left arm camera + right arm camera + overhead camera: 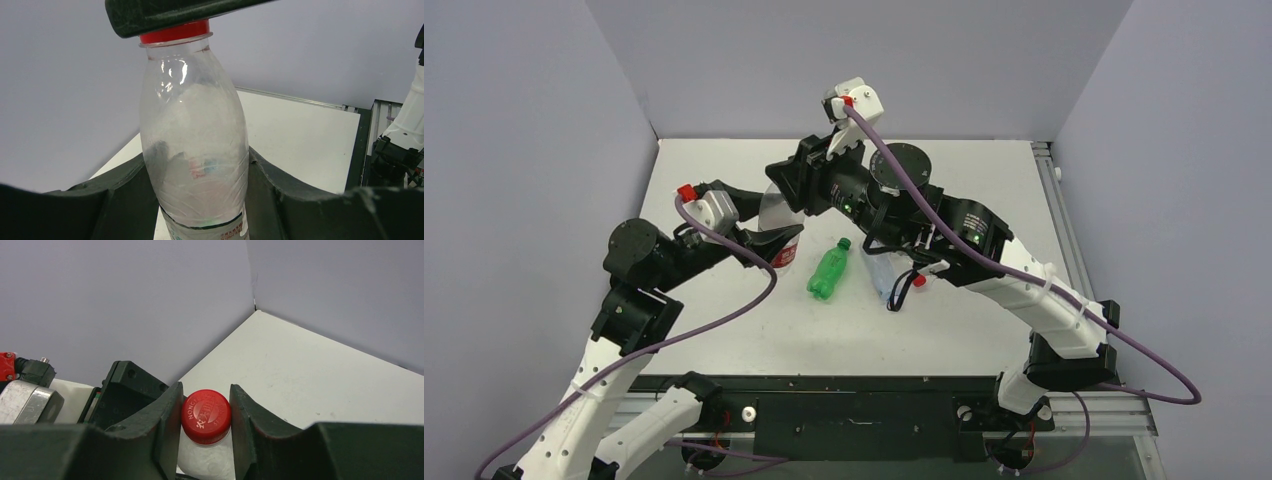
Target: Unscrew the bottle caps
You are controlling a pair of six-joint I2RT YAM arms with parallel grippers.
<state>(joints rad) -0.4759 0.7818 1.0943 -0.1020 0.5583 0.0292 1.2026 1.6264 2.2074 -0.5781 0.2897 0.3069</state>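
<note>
Near side: a green bottle (828,272) lies on the table (844,335) mid-scene, green cap (845,242) on and pointing far. Just right of it, a pale clear bottle (884,278) lies partly under the right arm (1024,285). Can't see its cap. I can't make out a fourth bottle.

Farther back, left of centre: the left gripper (196,165) has its jaws closed around the middle of the clear red-label bottle (195,120), above the label, holding it roughly upright. Can't tell if its base touches the table. At the top, the right gripper (205,402) has its jaws pinched onto the red cap (205,415), one touching each side.

Step, as I read it: grip is set on this cap, twist is due. The cap looks fully seated, so little or no unscrewing is done.

Next move needs the right wrist to rotate about the bottle's axis while the left holds firm. The thin wall may squash or spin in the grip. It probably needs regrasps, and a lift only once the threads are free.

Views:
- **Right wrist:** shows both jaws flanking the cap.
- **Left wrist:** shows only one jaw across the cap, but also the cap sitting down on the neck ring (175,44) and the hold on the body.
- **Top:** the only view with the lying bottles.
</note>
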